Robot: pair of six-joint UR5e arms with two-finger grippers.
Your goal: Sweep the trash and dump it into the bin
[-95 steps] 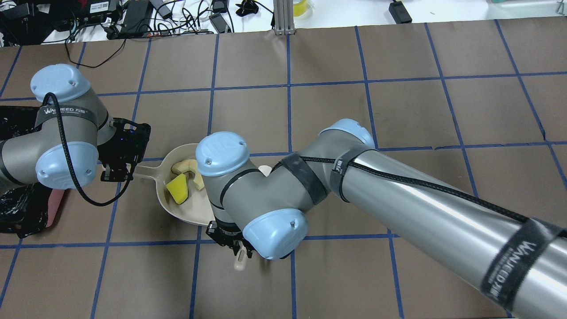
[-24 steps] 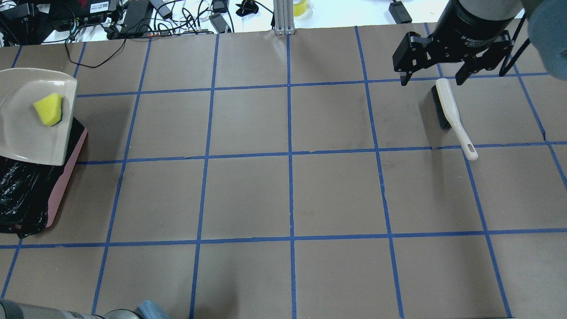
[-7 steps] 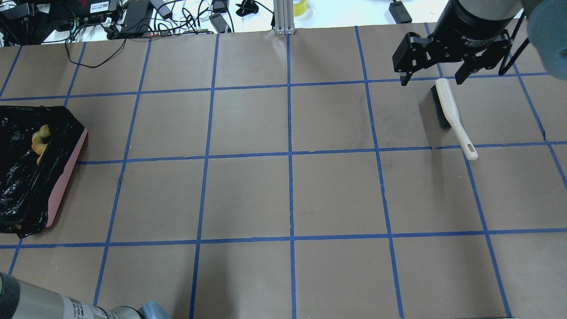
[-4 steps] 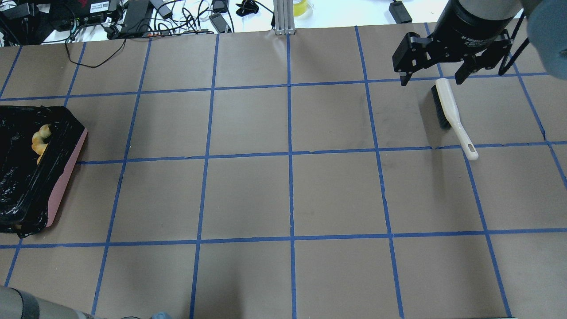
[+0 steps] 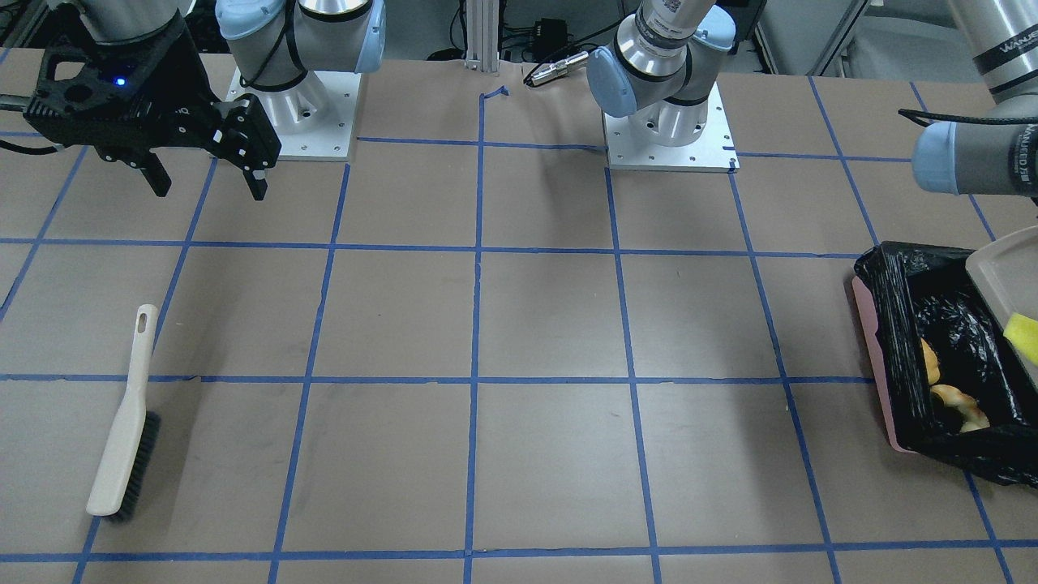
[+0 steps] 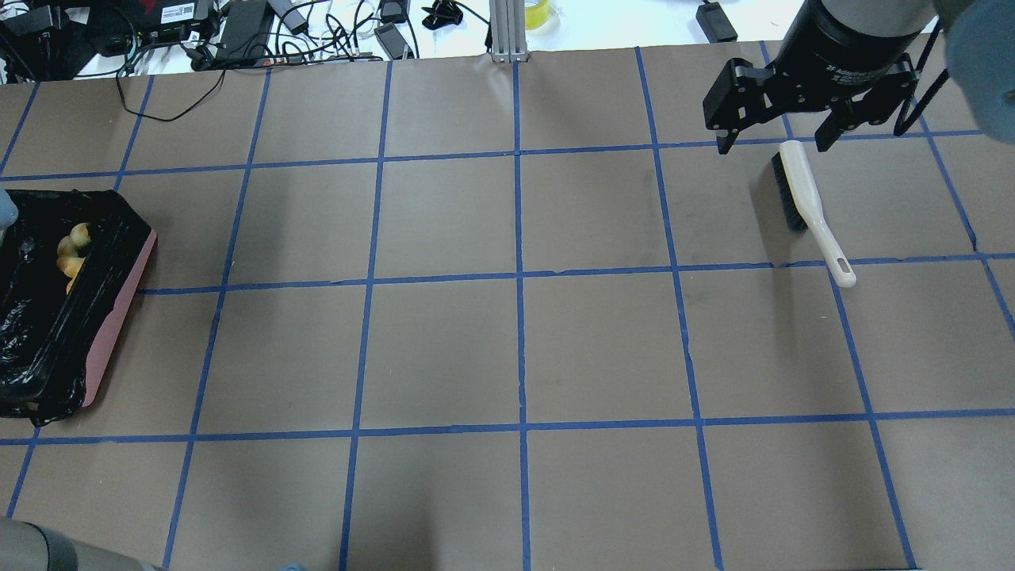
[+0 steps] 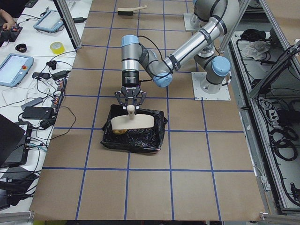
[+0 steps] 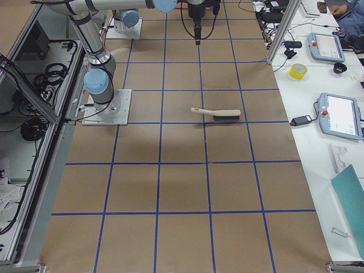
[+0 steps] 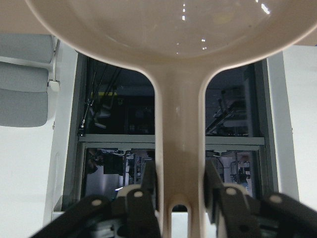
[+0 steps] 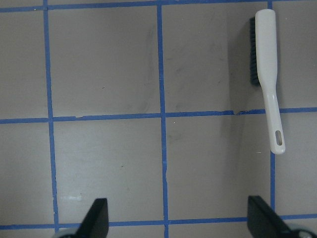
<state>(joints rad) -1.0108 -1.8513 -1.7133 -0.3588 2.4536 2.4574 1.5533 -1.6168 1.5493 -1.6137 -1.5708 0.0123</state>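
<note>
In the bin (image 5: 874,365) lie two trash pieces (image 5: 961,403); left end effector (image 9: 178,184) grips one dustpan (image 9: 173,29), right end effector (image 5: 209,188) gapes empty

In the front-facing view we see a cream brush (image 5: 126,422) lying flat on the blue-taped brown counter (image 5: 551,324) at eight o'clock, and a cream dustpan (image 5: 1010,276) at the three o'clock edge.

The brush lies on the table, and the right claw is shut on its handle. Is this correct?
No. The right claw is open and empty, apart from the brush, which does lie on the table. The exterior front-facing view shows it.
</note>
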